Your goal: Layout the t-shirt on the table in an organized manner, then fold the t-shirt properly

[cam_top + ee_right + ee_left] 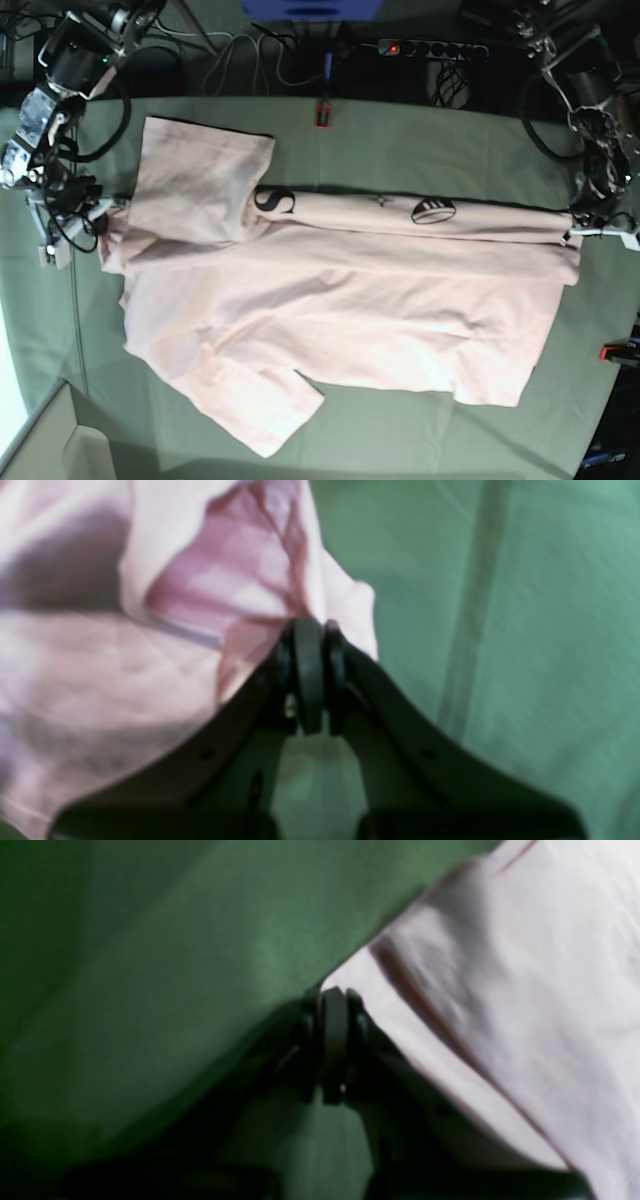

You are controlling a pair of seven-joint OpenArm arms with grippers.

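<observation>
t-shirt (pixel 340 320) spread on green counter (pixel 420 150), far long edge folded in, both tools, left tool (pixel 334 1040) and right tool (pixel 315 675), clamped tight, seemingly pinching its ends; more folds left.

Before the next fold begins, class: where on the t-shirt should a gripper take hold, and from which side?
Grip the t-shirt at its outer edges, coming in from the two ends of the table. It lies lengthwise, one long edge already folded over, so end corners probably lift evenly. The right gripper and left gripper are each shut there.
</observation>
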